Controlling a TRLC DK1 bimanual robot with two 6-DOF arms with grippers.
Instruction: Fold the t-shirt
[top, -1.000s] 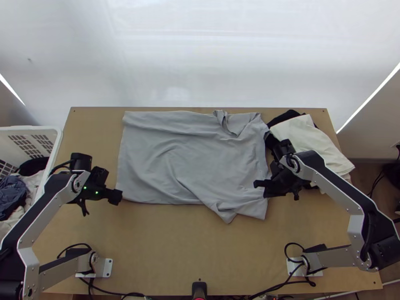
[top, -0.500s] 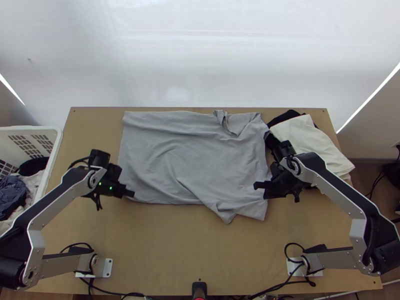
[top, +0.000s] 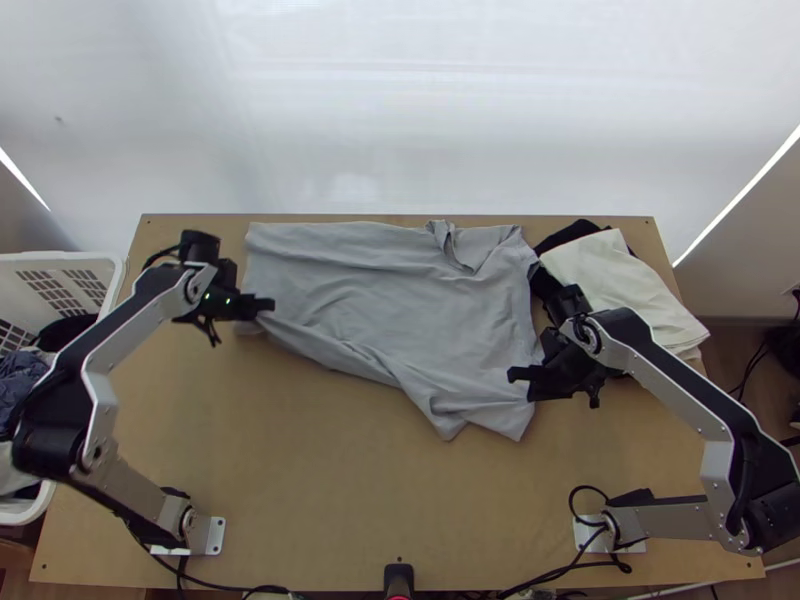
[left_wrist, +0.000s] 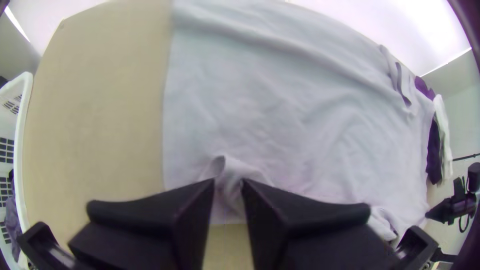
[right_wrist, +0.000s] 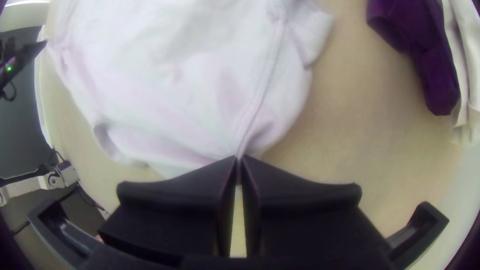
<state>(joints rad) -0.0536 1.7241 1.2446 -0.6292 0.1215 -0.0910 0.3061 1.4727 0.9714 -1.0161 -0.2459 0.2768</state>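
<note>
Jaws tight on grey t-shirt (top: 400, 300)

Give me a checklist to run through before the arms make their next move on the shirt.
1. Left gripper has cloth: ok, a bunched bit of the grey shirt between its fingers.
2. Right gripper has cloth: ok, fingers shut on the shirt's edge.
3. Left grip takes every layer: cannot tell.
4. Shirt smooth: not ok, wrinkles run across it.
5. Shirt free of the dark cloth: cannot tell, they look to meet at the far right.
6. Grippers well apart: ok.
</note>
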